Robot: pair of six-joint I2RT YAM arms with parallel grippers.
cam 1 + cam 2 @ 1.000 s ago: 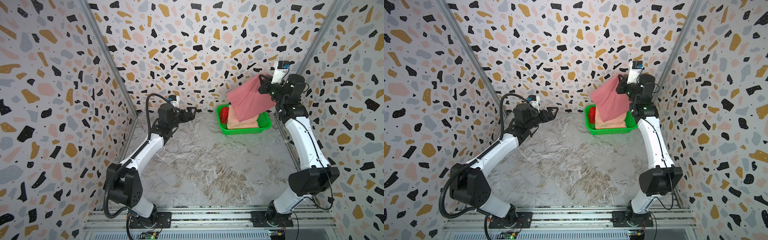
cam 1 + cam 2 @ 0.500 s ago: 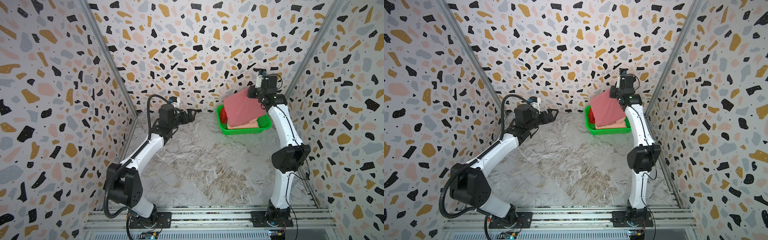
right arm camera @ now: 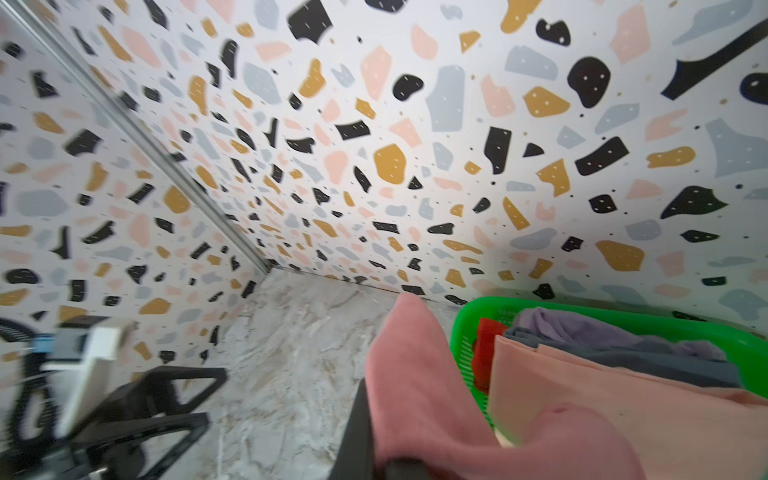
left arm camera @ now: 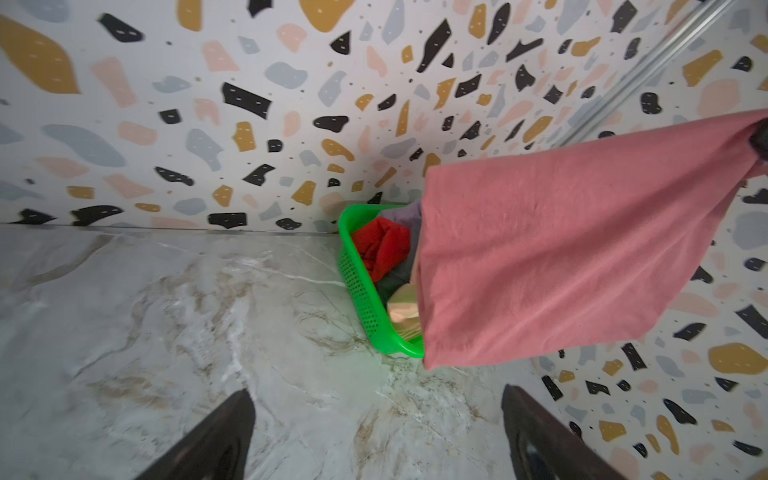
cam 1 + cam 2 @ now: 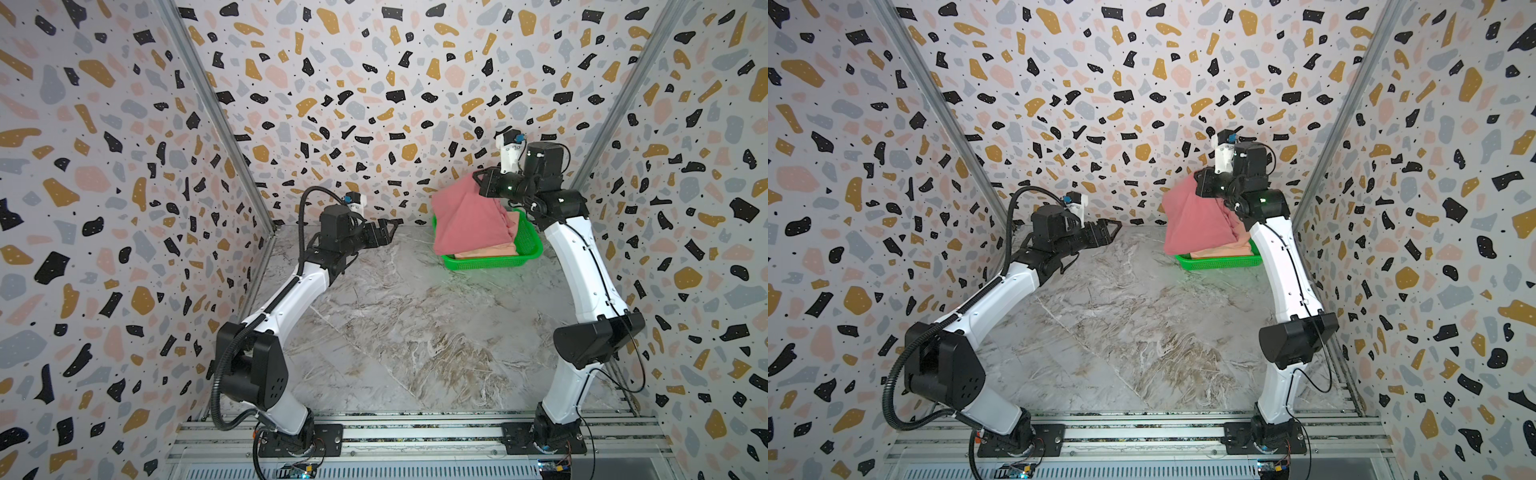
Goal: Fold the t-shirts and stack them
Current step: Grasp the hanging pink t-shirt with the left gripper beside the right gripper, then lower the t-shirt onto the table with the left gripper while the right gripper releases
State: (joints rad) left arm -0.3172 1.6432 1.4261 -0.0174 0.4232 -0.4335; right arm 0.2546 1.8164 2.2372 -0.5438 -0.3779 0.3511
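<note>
Hanging from the right gripper (image 5: 481, 183), whose jaws were clamped together on a bunched upper corner, the dusty rose-pink t-shirt (image 5: 467, 220) draped as a smooth, slanted sheet with a few soft creases, its lower edge loose and hiding the left side of the green mesh basket (image 5: 492, 262) in both top views. Whether that edge touched the basket could not be told. Under it in the basket lay the pale peach t-shirt (image 5: 488, 250), flat and partly covered, and the bright red t-shirt (image 4: 380, 249) sat crumpled against the basket's left wall, beside grey cloth (image 3: 623, 357) and lilac cloth (image 3: 573, 326). The basket stood at the back right of the marble tabletop (image 5: 415, 332), close to the back wall (image 5: 374, 104) and near the right wall (image 5: 685, 208). The left gripper (image 5: 384, 230) hovered above the tabletop near the back wall, jaws wide apart and holding nothing, pointed toward the shirt and well apart from it. The tabletop stretched open between the two arms, from the basket to the front rail (image 5: 415, 432).
</note>
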